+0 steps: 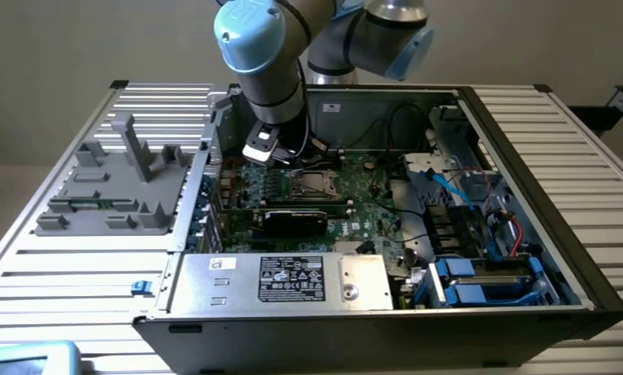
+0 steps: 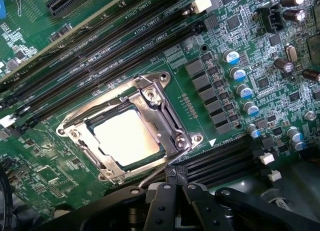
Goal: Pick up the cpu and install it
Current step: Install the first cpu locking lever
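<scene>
The cpu (image 2: 127, 136) lies in its socket (image 2: 152, 97) (looks light, stiff, breakable; hold its edges); the gripper (image 2: 176, 180) is closed on nothing

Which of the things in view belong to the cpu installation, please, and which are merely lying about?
Job in hand: cpu, seated in the socket frame; gripper, shut, close by.
Lying about: graphics card; grey fixture; power supply; memory slots.
</scene>
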`<act>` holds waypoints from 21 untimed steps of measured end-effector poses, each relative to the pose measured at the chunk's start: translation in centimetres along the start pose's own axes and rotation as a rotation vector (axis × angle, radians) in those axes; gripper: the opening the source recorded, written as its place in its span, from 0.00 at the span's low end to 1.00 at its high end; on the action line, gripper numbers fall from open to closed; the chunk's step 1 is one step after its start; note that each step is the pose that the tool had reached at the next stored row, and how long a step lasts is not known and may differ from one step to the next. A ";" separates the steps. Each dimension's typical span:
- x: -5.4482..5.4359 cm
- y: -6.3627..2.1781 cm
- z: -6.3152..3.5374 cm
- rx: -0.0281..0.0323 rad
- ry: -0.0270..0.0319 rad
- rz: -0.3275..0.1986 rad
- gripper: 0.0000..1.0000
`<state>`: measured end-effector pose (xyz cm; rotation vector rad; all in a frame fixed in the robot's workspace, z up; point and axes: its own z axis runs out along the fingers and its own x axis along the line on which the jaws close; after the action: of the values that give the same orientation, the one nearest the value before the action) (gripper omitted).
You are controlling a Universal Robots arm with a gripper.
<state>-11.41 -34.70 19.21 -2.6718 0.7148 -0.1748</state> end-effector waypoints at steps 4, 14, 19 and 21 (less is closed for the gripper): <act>0.1 0.01 0.11 0.0001 0.0000 0.000 0.11; 0.2 0.16 0.35 0.0002 0.0000 0.000 0.11; 0.2 0.18 0.42 -0.0001 -0.0001 0.000 0.11; 0.2 0.18 0.43 -0.0001 -0.0001 0.000 0.11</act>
<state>-11.24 -34.81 18.74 -2.6718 0.7148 -0.1747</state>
